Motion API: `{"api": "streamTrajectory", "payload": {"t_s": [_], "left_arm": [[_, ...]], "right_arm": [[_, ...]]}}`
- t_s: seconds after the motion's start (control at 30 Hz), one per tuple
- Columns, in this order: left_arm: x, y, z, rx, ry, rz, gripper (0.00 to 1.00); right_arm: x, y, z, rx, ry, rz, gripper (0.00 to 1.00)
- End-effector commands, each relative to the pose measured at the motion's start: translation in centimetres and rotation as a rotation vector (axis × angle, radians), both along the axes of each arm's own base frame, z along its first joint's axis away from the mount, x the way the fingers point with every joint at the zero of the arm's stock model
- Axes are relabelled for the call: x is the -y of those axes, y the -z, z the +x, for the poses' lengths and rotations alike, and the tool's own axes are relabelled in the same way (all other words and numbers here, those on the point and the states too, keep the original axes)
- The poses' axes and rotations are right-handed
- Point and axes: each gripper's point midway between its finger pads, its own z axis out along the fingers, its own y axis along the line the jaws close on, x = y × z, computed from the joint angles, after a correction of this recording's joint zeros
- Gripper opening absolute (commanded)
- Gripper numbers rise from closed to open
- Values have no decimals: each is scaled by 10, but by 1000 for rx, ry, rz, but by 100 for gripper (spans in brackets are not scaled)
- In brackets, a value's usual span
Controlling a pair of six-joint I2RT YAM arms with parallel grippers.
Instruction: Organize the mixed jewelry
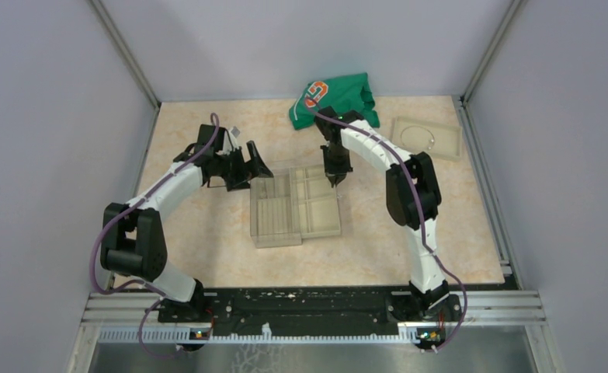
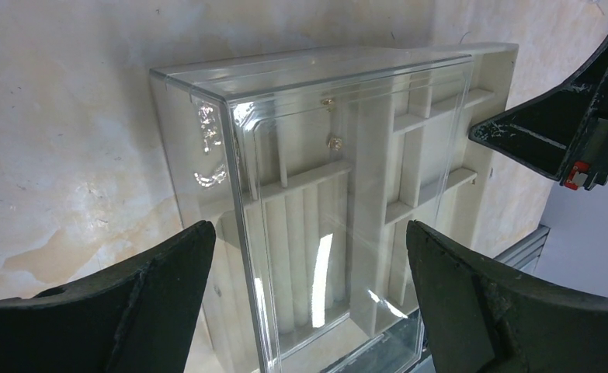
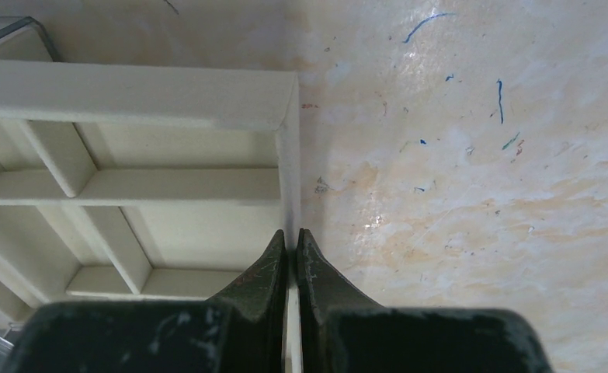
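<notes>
Top external view: the wire hoop is seen lying flat in a shallow beige tray at the far right of the table, well apart from both arms. In the left wrist view, two tiny pieces are seen through the clear plastic box. Whether they rest in a compartment or on the plastic cannot be told.

The box is set over the left part of the compartmented tray at the table's middle. The tray's thin right wall is pinched between the closed fingers of the right gripper, near a corner of the tray. The left gripper is held above the far left corner of the box with its fingers spread wide and nothing between them.

A green garment with orange lettering is bunched at the far edge. The table is surfaced in beige marbled material marked with small scratches and coloured flecks. It is enclosed by plain grey walls joined by metal posts, and a black plate on a metal rail runs along the near edge.
</notes>
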Motion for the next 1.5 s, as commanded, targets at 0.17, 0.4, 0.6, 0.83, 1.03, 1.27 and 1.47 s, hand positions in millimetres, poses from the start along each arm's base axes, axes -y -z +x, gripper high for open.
{"api": "streamTrajectory", "payload": {"t_s": [0.17,0.4,0.6,0.83,1.03,1.27,1.47], "left_arm": [[5,-6,-5,13,14,-36,98],[8,-5,-6,8,16,-55,98],[9,-5,-7,3,17,-64,98],[10,-7,-6,8,19,-72,98],[10,-9,-4,15,17,-72,98],[8,-10,-3,17,12,-57,98],[7,-9,-3,16,12,-51,99]], "right_arm": [[-18,-6,7,34,19,42,0],[-32,-10,5,34,24,89,0],[-53,-11,2,22,43,155,0],[-91,-16,1,13,5,242,0],[-118,-25,-3,7,-40,351,7],[-94,-43,13,100,-1,349,39],[-60,-46,26,140,70,384,39]]}}
